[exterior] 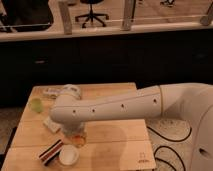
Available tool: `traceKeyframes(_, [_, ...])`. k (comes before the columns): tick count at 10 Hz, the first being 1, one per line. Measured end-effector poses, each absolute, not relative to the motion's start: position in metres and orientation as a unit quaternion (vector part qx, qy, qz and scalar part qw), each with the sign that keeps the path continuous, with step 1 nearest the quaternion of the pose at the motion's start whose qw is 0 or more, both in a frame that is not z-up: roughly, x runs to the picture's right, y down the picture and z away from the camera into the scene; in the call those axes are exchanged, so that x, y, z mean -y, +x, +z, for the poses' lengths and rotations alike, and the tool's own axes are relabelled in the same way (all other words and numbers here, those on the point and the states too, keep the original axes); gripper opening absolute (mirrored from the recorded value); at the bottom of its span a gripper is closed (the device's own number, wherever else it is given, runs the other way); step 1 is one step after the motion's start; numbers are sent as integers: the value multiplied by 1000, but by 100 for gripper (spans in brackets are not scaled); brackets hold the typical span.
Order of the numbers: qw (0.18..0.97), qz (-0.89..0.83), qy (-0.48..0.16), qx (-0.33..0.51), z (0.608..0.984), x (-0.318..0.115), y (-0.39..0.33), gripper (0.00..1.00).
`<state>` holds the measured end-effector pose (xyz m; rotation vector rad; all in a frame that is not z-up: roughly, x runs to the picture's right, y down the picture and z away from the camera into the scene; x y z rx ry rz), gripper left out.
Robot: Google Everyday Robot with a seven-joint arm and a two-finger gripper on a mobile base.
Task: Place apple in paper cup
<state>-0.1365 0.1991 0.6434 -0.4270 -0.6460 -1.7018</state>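
Note:
The apple (78, 139), orange-yellow, shows just under my arm's end, held a little above and right of the paper cup (68, 154). The cup is white, round and stands upright near the table's front edge. My gripper (76, 134) hangs from the white arm (115, 106) and is mostly hidden by the arm's wrist; it sits around the apple, just up and right of the cup's rim.
A flat black-red-white striped item (50, 151) lies left of the cup. A pale green round thing (35, 104) sits at the table's left. A pale block (51, 124) and a wrapped item (51, 92) lie farther back. Black cables (170, 131) trail on the floor right of the wooden table (115, 145).

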Motion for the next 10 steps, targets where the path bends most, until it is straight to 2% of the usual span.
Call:
traceKeyframes(4, [588,-736,-189,278,630,-189,-142,0])
traceKeyframes(10, [554,-753,-174,309,604,-209,-169,0])
